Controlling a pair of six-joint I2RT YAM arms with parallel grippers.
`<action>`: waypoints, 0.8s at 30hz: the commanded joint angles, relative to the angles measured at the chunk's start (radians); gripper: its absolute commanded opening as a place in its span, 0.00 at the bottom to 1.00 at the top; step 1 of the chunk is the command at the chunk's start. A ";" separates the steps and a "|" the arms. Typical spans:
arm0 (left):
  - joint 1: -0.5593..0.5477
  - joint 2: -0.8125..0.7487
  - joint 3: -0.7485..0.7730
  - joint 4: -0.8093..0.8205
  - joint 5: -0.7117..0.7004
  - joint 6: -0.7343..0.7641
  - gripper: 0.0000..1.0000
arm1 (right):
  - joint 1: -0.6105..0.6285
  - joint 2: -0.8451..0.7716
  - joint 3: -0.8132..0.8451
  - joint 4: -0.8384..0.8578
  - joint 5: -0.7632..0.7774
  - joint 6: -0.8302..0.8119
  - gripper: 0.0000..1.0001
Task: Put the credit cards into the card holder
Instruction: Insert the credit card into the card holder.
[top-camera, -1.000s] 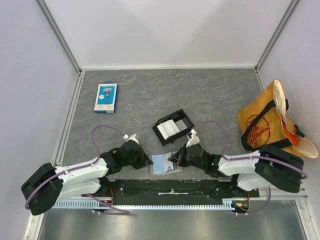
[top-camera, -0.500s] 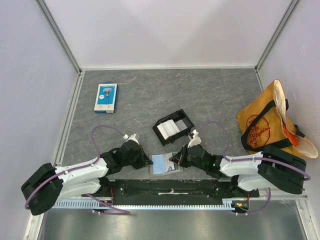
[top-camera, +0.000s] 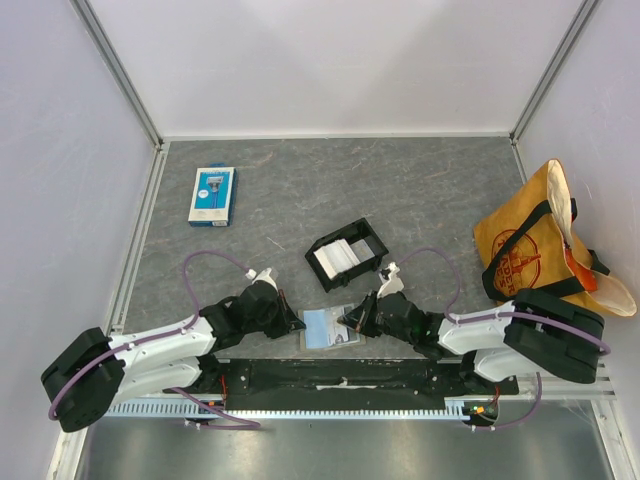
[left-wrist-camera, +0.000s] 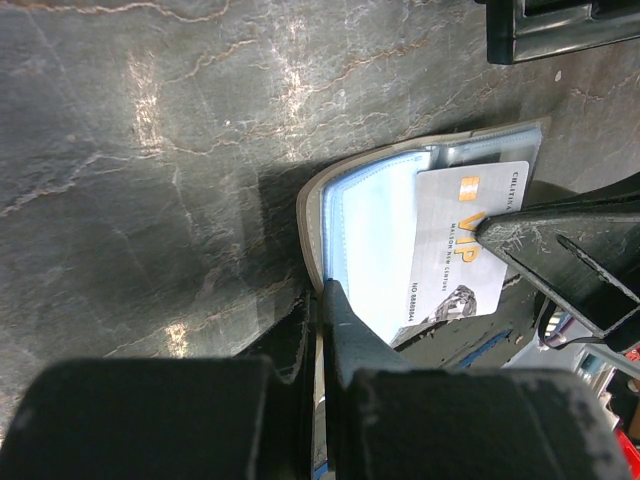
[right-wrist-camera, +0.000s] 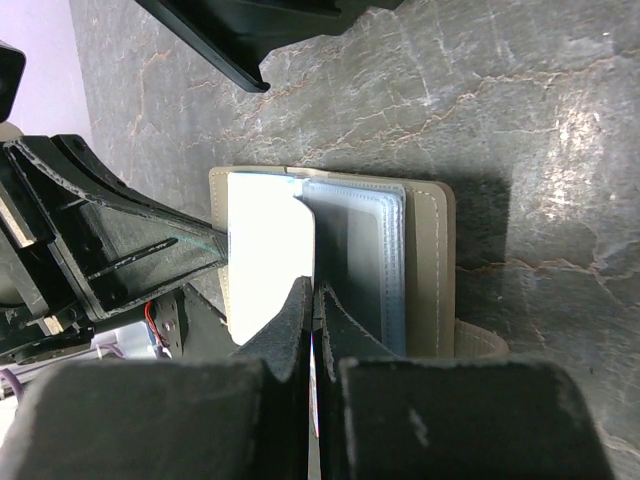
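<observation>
As your left fingers (left-wrist-camera: 326, 300) pinch shut on the near edge of the card holder (left-wrist-camera: 365, 240), your right fingers (right-wrist-camera: 313, 292) are clamped on a white credit card (right-wrist-camera: 268, 262) lying across its clear pockets just ahead. That card looks thin, stiff and slick, so grip it by its edge; the holder seems light and floppy.

place: robot lab cell | evidence: white panel walls (top-camera: 330, 60), aluminium frame rails (top-camera: 118, 70), left arm (top-camera: 165, 345), right arm (top-camera: 480, 328) bolted to table (top-camera: 420, 190)
</observation>
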 joint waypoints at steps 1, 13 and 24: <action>0.003 -0.001 -0.007 -0.001 -0.034 0.005 0.02 | 0.011 0.051 -0.021 0.021 -0.014 0.018 0.00; 0.003 -0.009 -0.009 -0.004 -0.026 0.008 0.02 | 0.005 0.064 0.057 -0.048 0.047 -0.027 0.00; 0.003 -0.006 -0.014 0.014 -0.017 0.006 0.02 | 0.008 0.157 0.072 0.003 -0.028 -0.019 0.00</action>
